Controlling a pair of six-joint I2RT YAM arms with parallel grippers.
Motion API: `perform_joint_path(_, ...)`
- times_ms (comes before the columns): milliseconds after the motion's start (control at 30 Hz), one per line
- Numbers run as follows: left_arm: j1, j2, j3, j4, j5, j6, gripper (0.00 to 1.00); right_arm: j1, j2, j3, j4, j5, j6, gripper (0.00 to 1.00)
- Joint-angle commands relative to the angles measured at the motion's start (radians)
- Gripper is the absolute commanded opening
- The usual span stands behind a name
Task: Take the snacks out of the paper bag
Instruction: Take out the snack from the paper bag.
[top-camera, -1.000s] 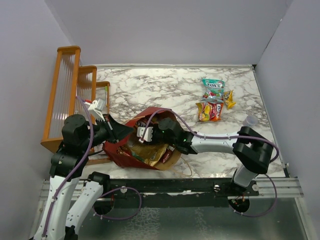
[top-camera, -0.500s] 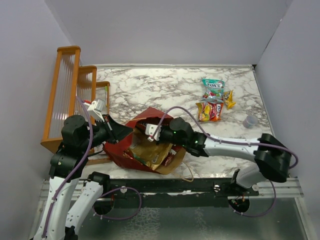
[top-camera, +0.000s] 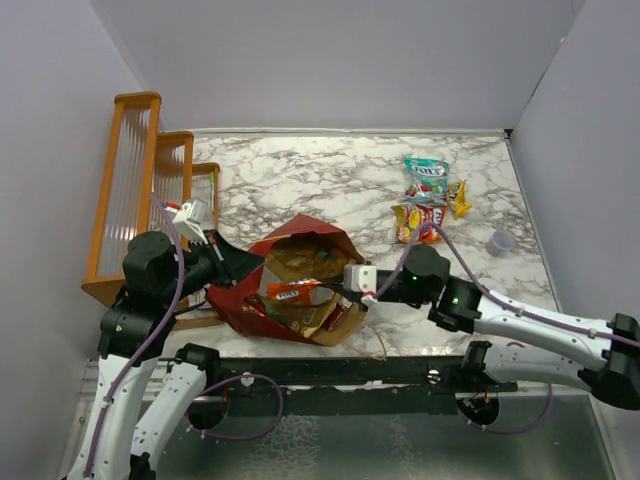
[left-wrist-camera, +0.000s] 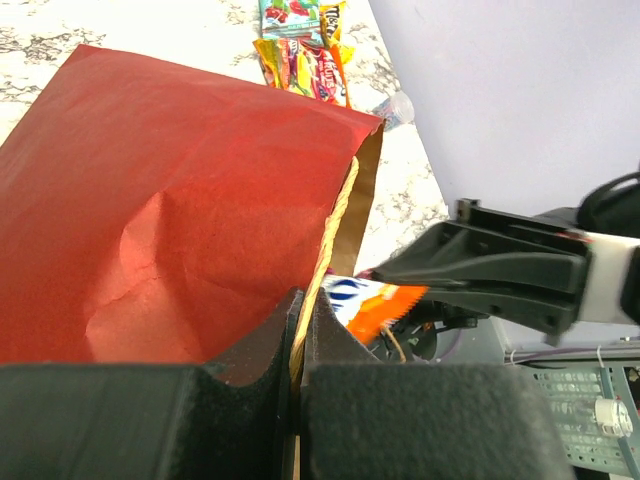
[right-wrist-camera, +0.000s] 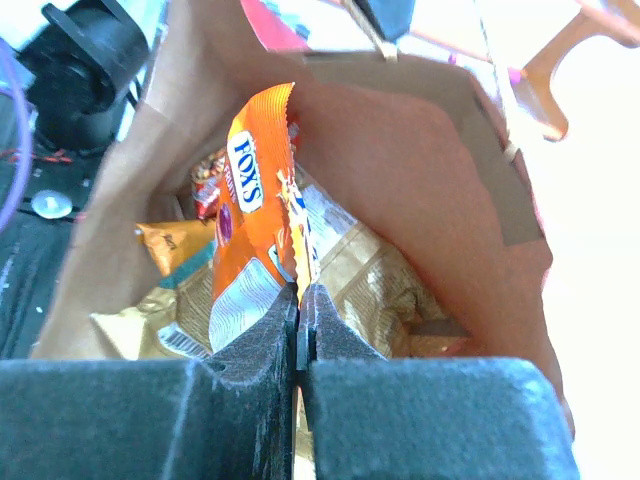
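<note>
The dark red paper bag (top-camera: 245, 305) stands with its brown mouth open upward. My left gripper (top-camera: 243, 266) is shut on the bag's handle, seen in the left wrist view (left-wrist-camera: 303, 305) pinching the twisted cord of the handle. My right gripper (top-camera: 330, 290) is shut on an orange Fox's packet (top-camera: 292, 293) at the bag's mouth; the right wrist view shows that gripper (right-wrist-camera: 300, 295) pinching the packet (right-wrist-camera: 255, 200). Inside the bag (right-wrist-camera: 420, 170) lie a gold-brown chip bag (right-wrist-camera: 375, 280), a yellow-orange packet (right-wrist-camera: 165, 245) and a dark red packet (right-wrist-camera: 208, 192).
Several snacks (top-camera: 425, 200) lie together on the marble table at the back right. A small clear cup (top-camera: 497, 242) stands near the right edge. An orange wooden rack (top-camera: 135, 190) stands along the left side behind my left arm.
My right arm has drawn back to the right out of the bag, pulling the orange packet up to the bag's mouth. My left gripper has stayed on the handle.
</note>
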Motion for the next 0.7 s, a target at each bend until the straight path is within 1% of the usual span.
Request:
perform_joint_path(0,-0.003,-0.009,-0.015,-0.005,-0.021,-0.01,0.0,0.006,-0.163,-0.01,-0.076,-0.064,-0.031,0.01)
perform_joint_path(167,-0.003,-0.006,-0.022,-0.004,-0.023,-0.007,0.0,0.006,-0.297,0.02,-0.137,0.015,-0.048,0.01)
perform_joint_path(300,-0.003,-0.008,-0.023,-0.008,-0.023,-0.006,0.0,0.006,-0.354,0.074,-0.152,0.098,-0.067,0.01)
perform_joint_path(433,-0.003,-0.008,-0.024,-0.012,-0.026,-0.004,0.0,0.005,-0.38,0.098,-0.074,0.228,-0.079,0.01)
perform_joint_path(667,-0.004,-0.01,-0.011,-0.032,-0.035,-0.002,0.0,0.006,-0.333,0.135,0.096,0.536,-0.089,0.02)
